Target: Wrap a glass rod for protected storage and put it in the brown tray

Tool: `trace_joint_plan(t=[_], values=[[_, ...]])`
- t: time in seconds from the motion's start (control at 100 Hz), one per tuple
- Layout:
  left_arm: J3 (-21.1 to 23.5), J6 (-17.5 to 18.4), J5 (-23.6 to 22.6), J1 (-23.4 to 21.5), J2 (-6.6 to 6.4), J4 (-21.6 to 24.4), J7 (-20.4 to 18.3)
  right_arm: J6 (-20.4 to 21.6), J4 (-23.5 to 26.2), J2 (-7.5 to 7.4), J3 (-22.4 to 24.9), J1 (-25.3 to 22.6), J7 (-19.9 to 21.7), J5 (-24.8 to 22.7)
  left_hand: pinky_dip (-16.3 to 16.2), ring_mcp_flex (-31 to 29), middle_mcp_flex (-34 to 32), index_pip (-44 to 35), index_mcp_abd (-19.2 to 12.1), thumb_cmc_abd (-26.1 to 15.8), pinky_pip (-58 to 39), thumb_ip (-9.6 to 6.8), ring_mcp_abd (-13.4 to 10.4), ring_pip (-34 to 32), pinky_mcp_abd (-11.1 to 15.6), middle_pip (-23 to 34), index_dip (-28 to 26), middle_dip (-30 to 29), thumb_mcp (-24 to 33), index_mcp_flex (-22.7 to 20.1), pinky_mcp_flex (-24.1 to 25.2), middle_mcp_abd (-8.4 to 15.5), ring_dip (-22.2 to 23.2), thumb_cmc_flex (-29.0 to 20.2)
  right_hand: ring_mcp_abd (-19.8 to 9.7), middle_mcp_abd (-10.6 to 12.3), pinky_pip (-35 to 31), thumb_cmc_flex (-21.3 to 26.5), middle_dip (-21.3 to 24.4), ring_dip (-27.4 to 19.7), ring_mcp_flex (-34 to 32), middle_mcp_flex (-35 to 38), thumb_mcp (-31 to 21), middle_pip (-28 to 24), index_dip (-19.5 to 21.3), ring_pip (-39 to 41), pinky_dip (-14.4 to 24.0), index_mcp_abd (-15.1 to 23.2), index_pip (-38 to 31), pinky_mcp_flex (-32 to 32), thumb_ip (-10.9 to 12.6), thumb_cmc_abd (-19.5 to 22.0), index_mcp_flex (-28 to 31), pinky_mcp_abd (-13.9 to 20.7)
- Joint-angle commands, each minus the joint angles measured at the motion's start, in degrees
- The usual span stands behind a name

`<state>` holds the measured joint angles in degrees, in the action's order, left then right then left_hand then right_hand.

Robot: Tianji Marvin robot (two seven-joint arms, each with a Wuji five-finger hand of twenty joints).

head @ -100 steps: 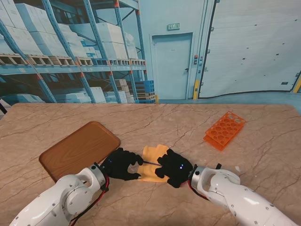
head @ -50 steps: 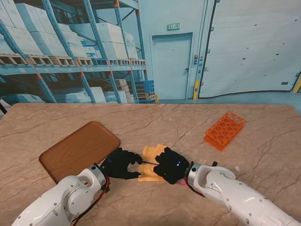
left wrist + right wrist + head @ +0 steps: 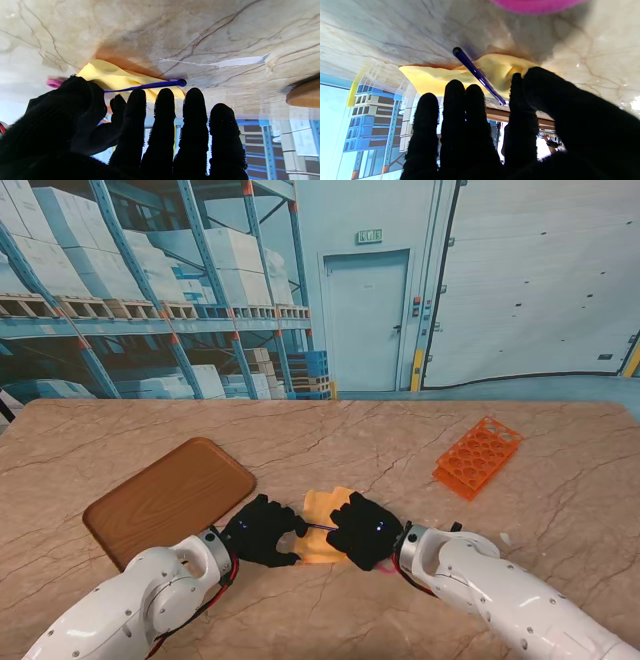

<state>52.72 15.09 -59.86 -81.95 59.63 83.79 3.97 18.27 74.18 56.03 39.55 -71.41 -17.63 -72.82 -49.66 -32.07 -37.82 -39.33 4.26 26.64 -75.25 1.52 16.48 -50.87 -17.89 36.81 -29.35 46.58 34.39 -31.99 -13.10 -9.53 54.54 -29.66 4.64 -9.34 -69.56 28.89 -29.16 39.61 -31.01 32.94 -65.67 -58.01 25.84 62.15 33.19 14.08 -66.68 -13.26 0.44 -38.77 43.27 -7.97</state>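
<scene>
The robot is at the wrapping step. The rod [image 3: 150,86] is thin and blue, and it lies across the yellow cloth [image 3: 322,520] in the middle of the table [image 3: 400,450], not yet covered. The next move calls for folding the cloth over the rod and rolling it up snugly, without letting the rod slip off. The left hand [image 3: 262,530] sits at the cloth's 9 o'clock edge, with fingers [image 3: 163,110] straight and a little apart, just beside the rod; whether it grips anything cannot be told. The right hand [image 3: 365,530] is at 3 o'clock, and its thumb [image 3: 545,82] presses on the cloth, fingers spread. The tray [image 3: 168,497] waits at 10 o'clock of the cloth, with nothing in it.
</scene>
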Motion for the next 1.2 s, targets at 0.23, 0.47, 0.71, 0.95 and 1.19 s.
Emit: trace_joint_plan(t=[0.23, 0.47, 0.71, 0.95, 1.19], values=[[-3.01, 1.5, -3.15, 2.23, -0.84, -1.26, 1.27, 0.4, -1.21, 0.82, -0.63, 0.43, 1.15, 2.31, -1.64, 1.33, 1.47, -0.52, 1.43, 2.35, -1.77, 0.87, 0.3, -1.3, 0.11, 0.98, 0.27, -0.38, -0.67, 0.33, -0.08, -1.08, 1.08, 4.98, -1.11, 0.41, -1.88, -0.74, 0.48, -0.16, -0.84, 0.28, -3.49, -1.46, 0.09, 1.78, -0.99, 1.37, -0.77, 0.01, 3.78, 0.65, 0.09, 0.33], [-8.02, 2.0, -10.63, 6.14, -2.22, -3.12, 5.58, 0.42, -1.25, 1.07, -0.19, 0.23, 2.12, 3.31, -3.14, -1.52, -1.03, -3.81, 1.9, 1.3, -2.98, 0.63, 0.65, -3.73, -0.93, 3.11, -1.63, 0.7, -3.56, -0.77, -3.44, -0.93, 1.56, 4.36, -1.18, 0.65, -1.64, -0.65, 0.49, -0.18, -0.85, 0.39, -3.36, -1.43, 0.32, 1.71, -1.1, 1.56, -0.82, 0.06, 3.86, 0.72, 0.09, 0.57], [-13.81, 0.7, -13.28, 9.89, -3.18, -4.16, 4.91, 0.45, -1.4, 1.23, 0.15, 0.11, 2.55, 3.94, -2.51, -4.1, -3.58, -6.22, 1.27, 2.85, -4.35, -0.05, 0.41, -4.99, -1.28, 4.42, -2.01, 0.05, 2.42, -2.53, -6.09, -0.94, 0.77, 1.32, -1.35, 0.72, -1.61, -0.74, 0.48, -0.2, -1.0, 0.45, -3.33, -1.4, 0.42, 1.65, -1.11, 1.62, -0.74, 0.05, 3.86, 0.72, 0.08, 0.57], [-20.19, -1.35, -11.48, 14.01, -2.95, -6.79, 5.5, 0.59, -0.97, 1.27, 1.0, -0.46, 2.91, 4.03, 0.51, -10.59, -10.66, -18.04, -3.49, 7.51, -8.61, 3.34, 0.03, -9.12, -1.55, 8.42, 6.11, 0.76, 7.71, -5.6, -12.23, 1.43, -1.1, -11.55, -1.44, 0.77, -1.61, -0.85, 0.49, -0.2, -1.12, 0.62, -3.17, -1.37, 0.41, 1.6, -1.1, 1.72, -0.58, 0.05, 3.71, 0.85, -0.09, 0.57], [-22.57, -2.56, -8.29, 15.55, -1.86, -9.1, 7.9, 1.04, -0.5, 1.34, 2.09, -1.27, 2.75, 4.09, 3.29, -12.66, -16.41, -20.94, -5.18, 3.51, -8.73, 1.52, -0.17, -8.84, -1.94, 4.62, 7.61, 5.91, 13.55, -8.64, -13.66, 2.46, -3.23, -14.43, -1.42, 0.17, -1.6, -1.21, 0.47, -0.17, -1.3, 0.78, -2.09, -1.31, -0.41, 1.58, -1.1, 1.91, 0.44, 0.05, 2.7, 1.34, -0.92, 0.57]])
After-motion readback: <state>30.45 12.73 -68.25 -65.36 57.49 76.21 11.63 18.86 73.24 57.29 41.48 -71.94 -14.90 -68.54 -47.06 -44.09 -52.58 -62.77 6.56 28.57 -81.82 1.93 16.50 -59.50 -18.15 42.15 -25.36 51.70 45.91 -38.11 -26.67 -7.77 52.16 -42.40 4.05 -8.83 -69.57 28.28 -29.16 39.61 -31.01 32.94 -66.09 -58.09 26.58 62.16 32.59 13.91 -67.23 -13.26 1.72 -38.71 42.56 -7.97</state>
